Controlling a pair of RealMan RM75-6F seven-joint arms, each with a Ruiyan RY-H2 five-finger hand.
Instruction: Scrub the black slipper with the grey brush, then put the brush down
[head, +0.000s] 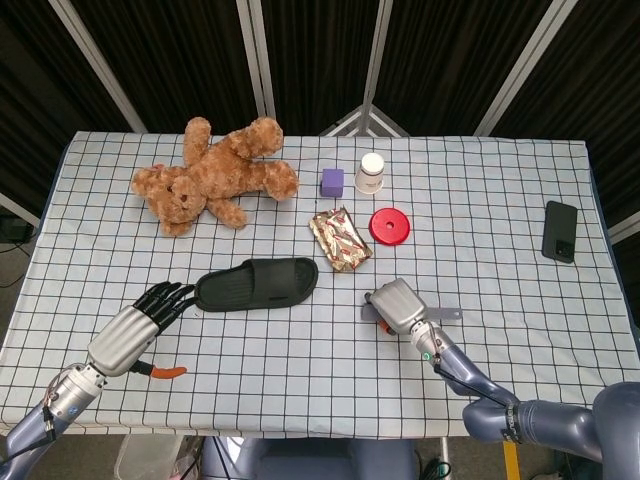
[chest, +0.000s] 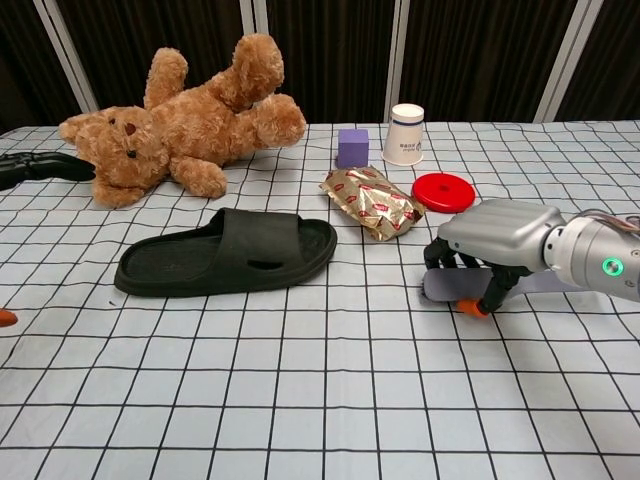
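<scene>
The black slipper (head: 257, 283) (chest: 228, 263) lies flat on the checked cloth, left of centre, with neither hand on it. My right hand (head: 395, 305) (chest: 497, 236) grips the grey brush (chest: 444, 287) well to the slipper's right. It holds the brush low, with the head at the cloth and the handle (head: 446, 315) pointing right. My left hand (head: 133, 331) hovers near the table's front left with its dark fingers (head: 165, 295) spread and holding nothing, a little short of the slipper's heel. The chest view shows only its fingertips (chest: 40, 165) at the left edge.
A brown teddy bear (head: 215, 175) lies at the back left. A purple cube (head: 332, 182), a white paper cup (head: 371, 173), a red disc (head: 390, 226) and a foil snack packet (head: 340, 240) sit behind the brush. A black phone (head: 560, 231) lies far right.
</scene>
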